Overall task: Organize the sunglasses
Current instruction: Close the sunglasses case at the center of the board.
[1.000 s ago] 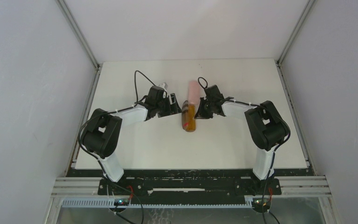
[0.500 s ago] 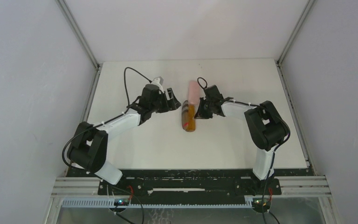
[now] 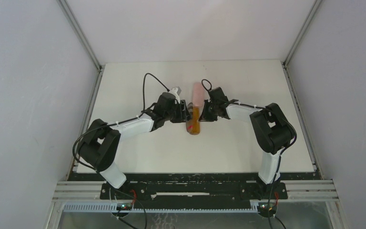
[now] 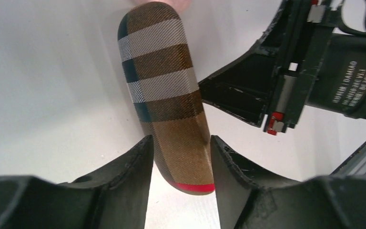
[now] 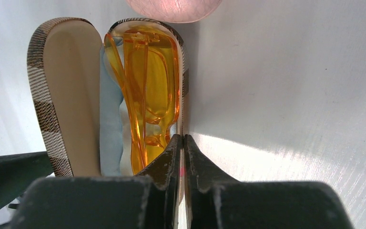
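Note:
The orange sunglasses (image 5: 147, 90) lie folded in an open brown plaid case (image 3: 194, 125) at mid-table, on a light-blue cloth (image 5: 110, 129). My right gripper (image 5: 181, 138) is shut on the case's right rim, beside the sunglasses. The case's lid (image 4: 164, 90) stands open on the left side. My left gripper (image 4: 180, 143) is open and straddles the lid's near end, one finger close on each side. In the top view the left gripper (image 3: 185, 114) and the right gripper (image 3: 204, 113) face each other across the case.
A pink case (image 3: 198, 93) lies end to end with the brown case, just beyond it. The white table (image 3: 138, 152) runs to grey walls on three sides. The right gripper's black body (image 4: 286, 71) is close to the lid.
The left arm swung out to the left, then came back to the case. Its jaws have narrowed round the lid's end. The right arm and the case have not moved.

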`<move>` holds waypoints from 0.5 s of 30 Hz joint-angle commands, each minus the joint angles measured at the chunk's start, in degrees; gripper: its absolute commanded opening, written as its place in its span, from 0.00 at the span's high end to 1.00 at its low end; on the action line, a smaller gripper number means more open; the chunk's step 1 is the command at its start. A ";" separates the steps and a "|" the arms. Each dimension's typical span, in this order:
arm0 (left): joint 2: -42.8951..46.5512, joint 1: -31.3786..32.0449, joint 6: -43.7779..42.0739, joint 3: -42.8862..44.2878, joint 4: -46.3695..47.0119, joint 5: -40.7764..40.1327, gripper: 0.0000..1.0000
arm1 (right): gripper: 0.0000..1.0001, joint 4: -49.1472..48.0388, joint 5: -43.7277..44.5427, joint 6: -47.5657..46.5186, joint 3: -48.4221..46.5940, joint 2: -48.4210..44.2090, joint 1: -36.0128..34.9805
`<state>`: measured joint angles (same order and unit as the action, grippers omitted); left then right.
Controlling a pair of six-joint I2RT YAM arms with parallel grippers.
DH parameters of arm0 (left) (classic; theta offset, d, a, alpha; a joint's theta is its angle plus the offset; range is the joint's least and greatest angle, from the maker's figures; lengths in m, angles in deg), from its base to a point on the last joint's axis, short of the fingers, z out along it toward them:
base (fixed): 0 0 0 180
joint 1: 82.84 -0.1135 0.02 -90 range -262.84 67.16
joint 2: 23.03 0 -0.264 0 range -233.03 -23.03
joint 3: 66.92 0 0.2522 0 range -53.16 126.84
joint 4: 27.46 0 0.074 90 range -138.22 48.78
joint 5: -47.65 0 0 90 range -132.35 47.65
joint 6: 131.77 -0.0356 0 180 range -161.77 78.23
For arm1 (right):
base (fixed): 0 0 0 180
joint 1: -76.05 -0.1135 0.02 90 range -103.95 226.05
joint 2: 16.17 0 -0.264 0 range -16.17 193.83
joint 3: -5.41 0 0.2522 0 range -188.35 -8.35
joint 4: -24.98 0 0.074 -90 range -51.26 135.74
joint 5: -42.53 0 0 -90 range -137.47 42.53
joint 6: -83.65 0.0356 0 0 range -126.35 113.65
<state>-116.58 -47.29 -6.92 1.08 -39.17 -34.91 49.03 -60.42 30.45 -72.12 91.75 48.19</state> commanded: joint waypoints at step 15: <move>-2.52 -1.23 -0.97 4.70 1.12 -1.32 0.59 | 0.99 -0.13 0.62 -1.30 0.05 -2.06 -0.11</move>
<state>-118.11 -47.75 -6.88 1.86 -38.93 -35.19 48.98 -60.47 30.41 -72.12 91.72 48.19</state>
